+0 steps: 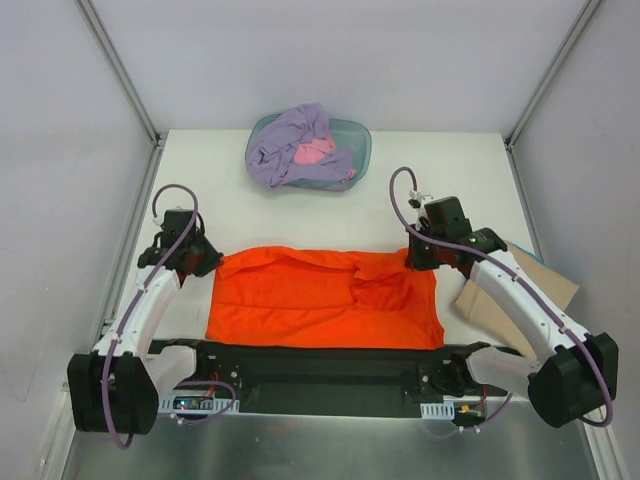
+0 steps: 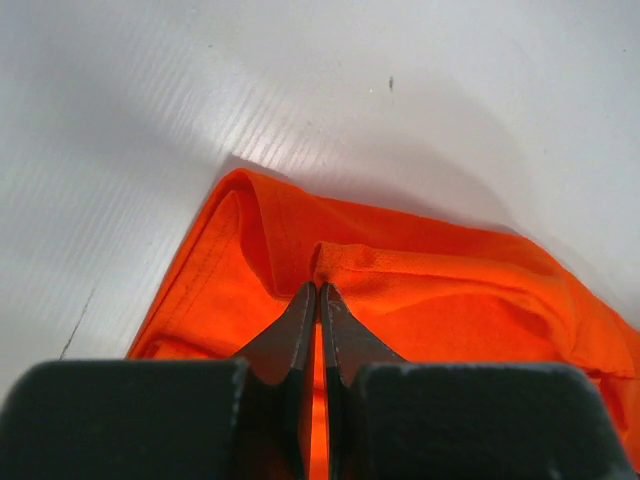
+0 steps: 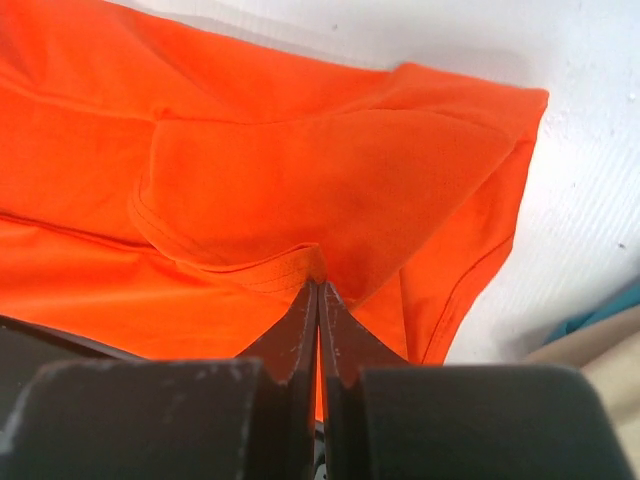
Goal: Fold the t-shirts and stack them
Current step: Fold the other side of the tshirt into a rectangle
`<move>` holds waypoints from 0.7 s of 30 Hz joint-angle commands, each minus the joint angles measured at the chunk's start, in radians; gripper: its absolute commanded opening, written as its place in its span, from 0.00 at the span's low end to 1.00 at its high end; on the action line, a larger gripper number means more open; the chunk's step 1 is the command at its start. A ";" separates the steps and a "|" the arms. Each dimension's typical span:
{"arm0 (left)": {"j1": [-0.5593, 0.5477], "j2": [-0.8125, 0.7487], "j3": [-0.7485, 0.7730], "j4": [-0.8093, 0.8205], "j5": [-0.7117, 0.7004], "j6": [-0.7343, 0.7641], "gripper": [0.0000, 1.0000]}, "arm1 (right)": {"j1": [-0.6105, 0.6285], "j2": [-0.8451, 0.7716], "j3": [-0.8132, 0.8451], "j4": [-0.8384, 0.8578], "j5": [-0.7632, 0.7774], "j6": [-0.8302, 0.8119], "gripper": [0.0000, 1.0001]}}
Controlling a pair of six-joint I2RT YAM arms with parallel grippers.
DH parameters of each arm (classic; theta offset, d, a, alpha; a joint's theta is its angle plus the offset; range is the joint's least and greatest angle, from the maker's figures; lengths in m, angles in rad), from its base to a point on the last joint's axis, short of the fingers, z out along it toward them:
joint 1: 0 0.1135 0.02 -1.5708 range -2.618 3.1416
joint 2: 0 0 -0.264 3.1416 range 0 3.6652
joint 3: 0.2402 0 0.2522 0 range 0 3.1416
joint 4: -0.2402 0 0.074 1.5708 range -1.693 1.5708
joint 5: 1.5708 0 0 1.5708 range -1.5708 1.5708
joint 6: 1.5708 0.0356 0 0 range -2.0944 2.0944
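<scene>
The bright orange-red t-shirt (image 1: 320, 300) lies spread across the near middle of the table. My left gripper (image 1: 200, 256) is at its far left corner, shut on a fold of the orange cloth (image 2: 330, 262). My right gripper (image 1: 425, 255) is at its far right corner, shut on a hemmed edge of the same shirt (image 3: 300, 262). The lavender-purple t-shirt (image 1: 285, 140) and the pink t-shirt (image 1: 315, 152) are bunched together in the teal tub (image 1: 360, 135) at the back.
A folded tan t-shirt (image 1: 520, 290) lies at the right, partly under my right arm; its edge shows in the right wrist view (image 3: 600, 350). Metal frame posts stand at both back corners. A black base bar runs along the near edge.
</scene>
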 commanded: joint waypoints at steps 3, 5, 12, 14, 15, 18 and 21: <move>-0.003 -0.140 -0.072 -0.008 -0.071 -0.062 0.00 | 0.006 -0.127 -0.035 -0.093 0.033 0.024 0.01; -0.003 -0.163 -0.076 -0.009 -0.050 -0.059 0.00 | 0.005 -0.163 -0.042 -0.127 0.039 0.027 0.01; -0.003 -0.149 -0.027 -0.008 -0.059 -0.067 0.00 | 0.005 -0.226 -0.066 -0.150 -0.001 0.026 0.01; -0.004 -0.143 -0.026 -0.006 -0.047 -0.075 0.00 | 0.005 -0.220 -0.069 -0.149 -0.004 0.027 0.01; -0.003 -0.146 -0.032 -0.008 -0.050 -0.078 0.00 | 0.003 -0.220 -0.072 -0.147 -0.005 0.029 0.01; -0.003 -0.161 -0.056 -0.012 -0.065 -0.090 0.00 | 0.005 -0.223 -0.085 -0.148 -0.017 0.031 0.01; -0.003 -0.184 -0.093 -0.014 -0.053 -0.108 0.00 | 0.003 -0.237 -0.097 -0.181 -0.024 0.034 0.01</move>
